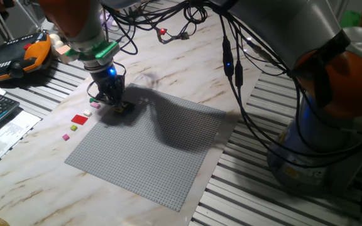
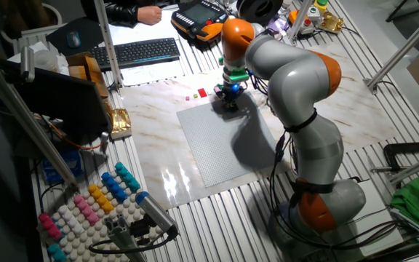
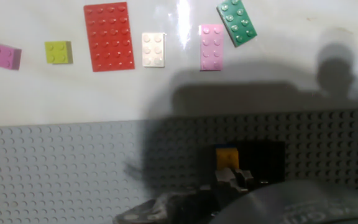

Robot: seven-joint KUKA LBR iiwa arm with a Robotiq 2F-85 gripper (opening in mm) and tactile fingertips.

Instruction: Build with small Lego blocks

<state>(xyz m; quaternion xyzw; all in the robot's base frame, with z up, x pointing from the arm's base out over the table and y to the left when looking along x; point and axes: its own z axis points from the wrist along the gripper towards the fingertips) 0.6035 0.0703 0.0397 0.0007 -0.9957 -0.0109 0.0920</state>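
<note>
Jaws (image 3: 229,177) sit just behind yellow block (image 3: 227,155) on baseplate (image 3: 55,168).

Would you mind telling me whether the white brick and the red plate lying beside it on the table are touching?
Apart. The hand view shows a strip of bare marble between the white brick and the red plate.

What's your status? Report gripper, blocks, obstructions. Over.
Gripper down at grey baseplate edge, jaws unclear. Yellow block at fingertips, on black piece. Six loose blocks, red plate among them, lie beside the baseplate. No obstructions seen.
</note>
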